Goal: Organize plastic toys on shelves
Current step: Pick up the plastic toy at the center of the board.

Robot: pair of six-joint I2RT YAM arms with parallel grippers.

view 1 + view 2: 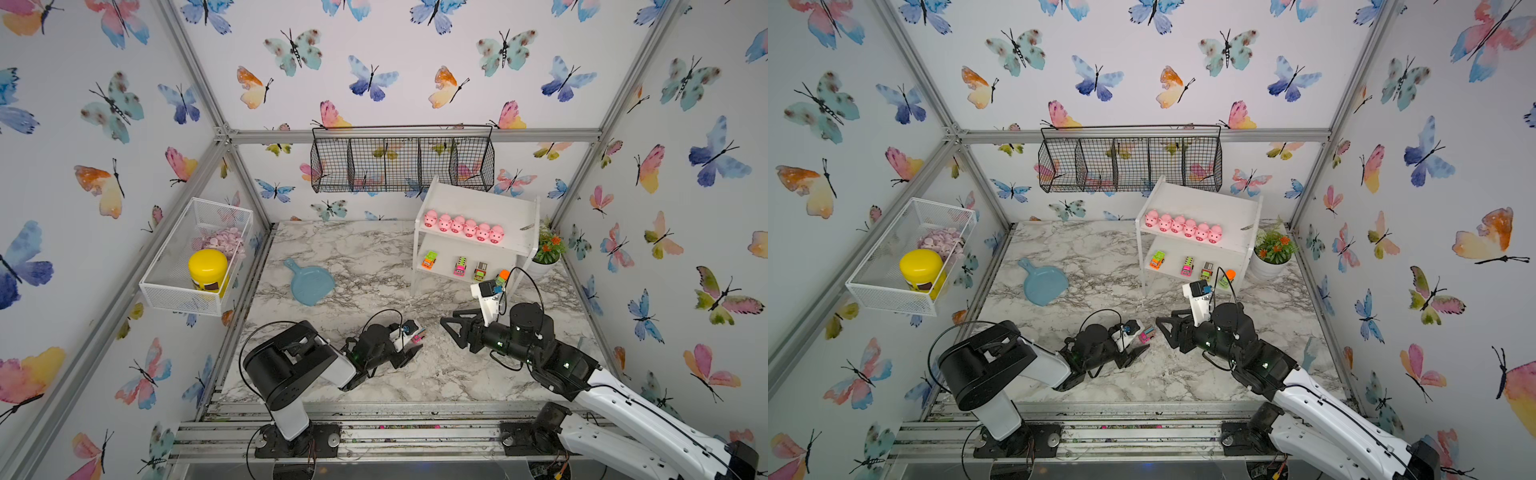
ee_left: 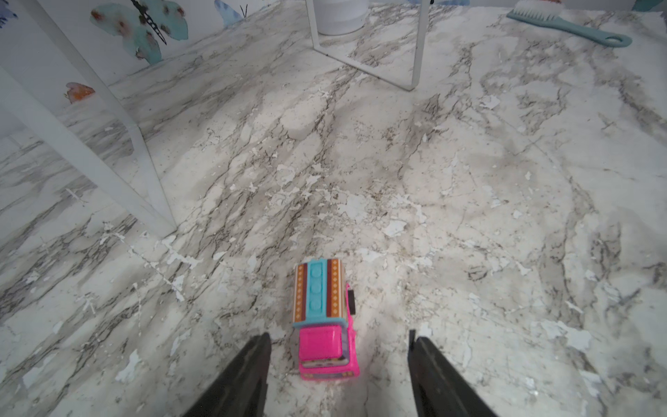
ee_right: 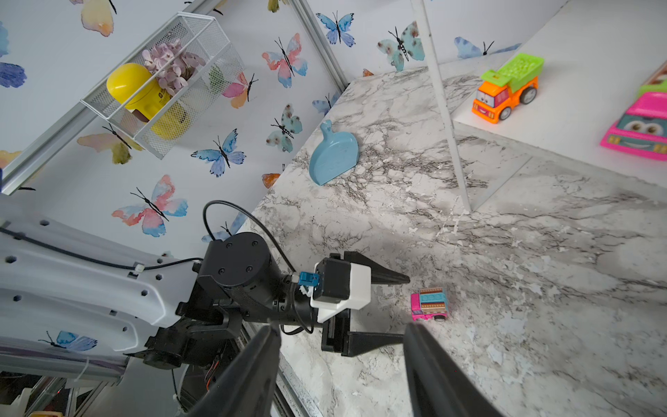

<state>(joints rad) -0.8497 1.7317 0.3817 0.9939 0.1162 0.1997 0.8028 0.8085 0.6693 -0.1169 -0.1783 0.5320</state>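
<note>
left gripper (image 2: 339, 335): jaws wide apart, nothing held. The pink truck (image 2: 323, 317) sits upright on the marble table (image 2: 469, 180), cab end about level with the fingertips, gap on both sides, no contact. Truck's long axis is in line with the gripper, roughly left-right in the scene: cab faces left into the jaws, striped teal bed points right. It's at the near-centre of the table, between the two grippers, well apart from the shelf (image 1: 478, 199) at far right. right gripper (image 1: 451, 332): jaws also apart, empty, tips pointing left toward the truck. In the top left view the left wrist camera (image 1: 409, 328) covers part of the truck, and in the top right view most of it shows. Six pigs (image 1: 463, 226) stand in a row on the top board. Three shelved trucks (image 1: 460, 266) are clear on the lower board, and a fourth is partly behind the right wrist camera (image 1: 486, 289). left arm (image 1: 291, 361) lies low, reaching right. right arm (image 1: 623, 399) comes in from near right, wrist bent left.
</note>
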